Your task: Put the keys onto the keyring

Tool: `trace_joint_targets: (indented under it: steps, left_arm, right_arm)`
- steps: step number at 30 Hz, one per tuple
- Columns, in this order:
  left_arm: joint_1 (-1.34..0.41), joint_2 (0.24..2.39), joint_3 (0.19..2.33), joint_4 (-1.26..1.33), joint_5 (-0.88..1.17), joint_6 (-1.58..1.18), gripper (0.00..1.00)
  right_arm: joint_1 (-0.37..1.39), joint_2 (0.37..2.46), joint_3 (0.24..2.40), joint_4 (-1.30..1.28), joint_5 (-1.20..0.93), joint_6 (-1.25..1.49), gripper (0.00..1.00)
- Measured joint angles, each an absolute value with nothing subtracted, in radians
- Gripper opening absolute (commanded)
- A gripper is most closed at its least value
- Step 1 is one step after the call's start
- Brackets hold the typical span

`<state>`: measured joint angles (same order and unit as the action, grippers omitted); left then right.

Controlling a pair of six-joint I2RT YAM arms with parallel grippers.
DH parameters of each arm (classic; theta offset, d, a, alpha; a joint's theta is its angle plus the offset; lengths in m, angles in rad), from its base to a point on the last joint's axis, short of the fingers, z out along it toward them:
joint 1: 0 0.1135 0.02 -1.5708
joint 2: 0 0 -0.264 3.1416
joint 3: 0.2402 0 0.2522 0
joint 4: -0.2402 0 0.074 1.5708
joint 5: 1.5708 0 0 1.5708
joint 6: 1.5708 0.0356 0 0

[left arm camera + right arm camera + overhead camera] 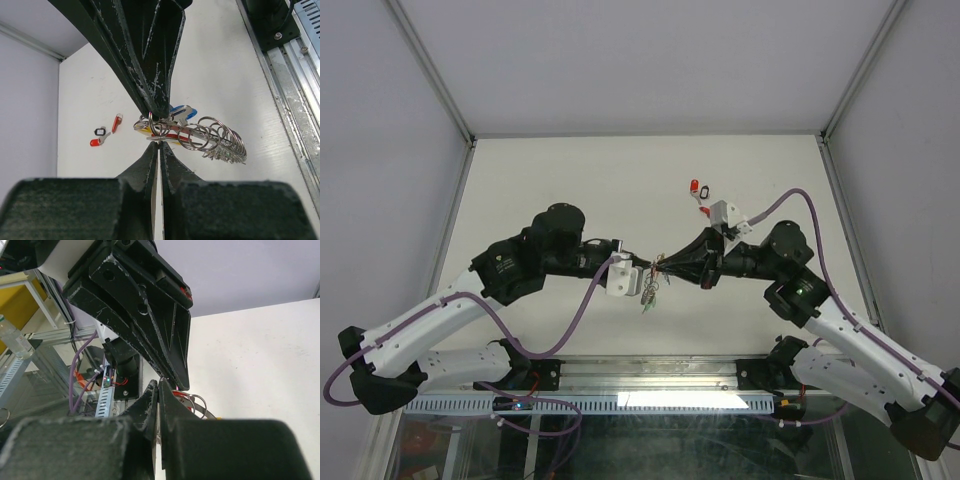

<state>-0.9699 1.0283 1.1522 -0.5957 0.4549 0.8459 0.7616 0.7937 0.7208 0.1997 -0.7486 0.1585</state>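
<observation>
Two red-tagged keys (117, 122) are lying loose on the bench (225, 65) (not yet threaded). The right end effector (156, 113) is clamping the keyring (210, 136) aloft; the left end effector (158, 148), jaws together, is perhaps nipping one of its rings.

A: Keyring (212, 136) colours?
B: Silvery wire loops, w/ a yellow arc (142, 130) at one end. In the bunch: blue tag (186, 111), bit of red below it.
A: Table (570, 180)?
B: Plain off-white. On it a red-tagged key (117, 121), 2nd red-tagged key (95, 142), and a black tag (100, 131) w/ pale centre.
A: Grippers?
B: Left gripper (158, 148) & right gripper (156, 114) both matt black, white scuffs along the edges. Arms (430, 320) white w/ black joints. Cables (570, 320) purple.
</observation>
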Motion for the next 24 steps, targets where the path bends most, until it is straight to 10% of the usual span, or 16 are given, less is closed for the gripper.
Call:
trace_joint_targets:
  steps: [21, 24]
  left_arm:
    - [-0.97, 1.039, 1.152, -0.568, 0.486, 0.825, 0.0]
    - [-0.97, 1.039, 1.152, -0.556, 0.491, 0.823, 0.12]
  right_arm:
    - [0.762, 0.77, 0.574, 0.532, -0.661, 0.356, 0.0]
    - [0.762, 0.77, 0.572, 0.551, -0.654, 0.365, 0.0]
